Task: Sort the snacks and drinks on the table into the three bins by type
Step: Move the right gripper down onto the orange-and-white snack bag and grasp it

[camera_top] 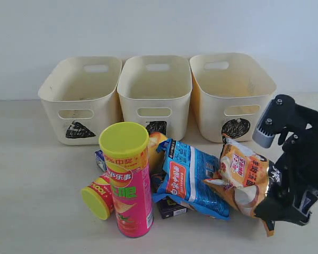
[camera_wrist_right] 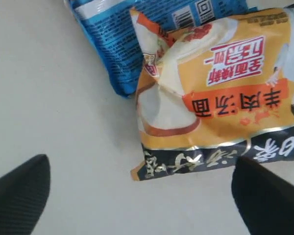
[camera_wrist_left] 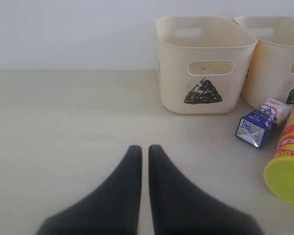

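Note:
The three bins stand in a row at the back: triangle [camera_top: 80, 100], square [camera_top: 155, 95], circle [camera_top: 230, 95]. In front of them a tall pink can [camera_top: 128, 182] stands upright, with a small red can [camera_top: 98, 196] lying beside it and an orange can [camera_top: 156, 145] behind. A blue bag [camera_top: 193, 177] lies next to the orange-and-black bag [camera_top: 244, 177]. A dark purple carton [camera_top: 171, 207] peeks from under the blue bag. My right gripper [camera_wrist_right: 144, 196] is open over the table, astride the black end of the orange-and-black bag [camera_wrist_right: 220, 88]. My left gripper [camera_wrist_left: 144, 152] is shut and holds nothing.
In the left wrist view the triangle bin [camera_wrist_left: 206, 63] is ahead, with a blue-and-white carton [camera_wrist_left: 262, 122] and a lying can's yellow lid [camera_wrist_left: 286, 178] off to one side. The pale table [camera_top: 32, 174] stretches bare on the left. The right arm [camera_top: 286, 121] rises beside the circle bin.

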Controlling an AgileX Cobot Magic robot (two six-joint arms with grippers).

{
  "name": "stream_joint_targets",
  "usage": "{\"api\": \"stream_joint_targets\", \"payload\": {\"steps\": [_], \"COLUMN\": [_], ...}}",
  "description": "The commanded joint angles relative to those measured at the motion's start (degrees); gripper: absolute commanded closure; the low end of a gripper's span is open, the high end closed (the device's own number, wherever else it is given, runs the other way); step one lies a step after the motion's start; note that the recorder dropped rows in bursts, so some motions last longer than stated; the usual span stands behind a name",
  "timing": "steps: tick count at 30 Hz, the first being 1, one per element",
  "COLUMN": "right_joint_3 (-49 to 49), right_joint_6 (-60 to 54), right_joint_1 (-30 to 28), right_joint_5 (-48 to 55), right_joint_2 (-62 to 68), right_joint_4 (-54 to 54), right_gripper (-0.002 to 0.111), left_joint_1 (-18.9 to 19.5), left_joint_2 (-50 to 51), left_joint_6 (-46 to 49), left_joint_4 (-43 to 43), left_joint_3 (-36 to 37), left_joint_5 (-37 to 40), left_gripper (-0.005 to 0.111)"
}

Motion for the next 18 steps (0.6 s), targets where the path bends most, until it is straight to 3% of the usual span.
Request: {"api": "stream_joint_targets", "payload": {"steps": [1,4,8,13,16,18], "right_joint_3": [-0.3,-0.3,-0.3,-0.3,-0.3,-0.06], "right_joint_6": [-1.02,-1.73,-0.25,16.4,33.46,38.84], "right_joint_1": [0.08,0.19,4.71,10.0,13.6,15.58], "right_joint_5": [-3.21,-11.56,-14.62,-18.6,-16.99,-14.06], "right_joint_2": [5.47,8.79,9.9,9.9,10.17,11.12], "right_joint_4": [-0.25,-0.66,-6.52,-18.96,-32.37,-39.04], "right_gripper": [0.012,0.013,0.013,0.014,0.021,0.021], "left_joint_1": [0.15,0.15,0.15,0.15,0.15,0.15], "left_joint_2": [-0.2,-0.2,-0.2,-0.2,-0.2,-0.2], "left_joint_6": [0.01,0.01,0.01,0.01,0.01,0.01], "left_joint_4": [0.05,0.05,0.05,0.05,0.05,0.05], "left_joint_3": [-0.23,-0.23,-0.23,-0.23,-0.23,-0.23], "left_joint_5": [-0.46,-0.46,-0.46,-0.46,-0.46,-0.46], "left_gripper": [0.102,0.102,0.102,0.102,0.102,0.102]}}
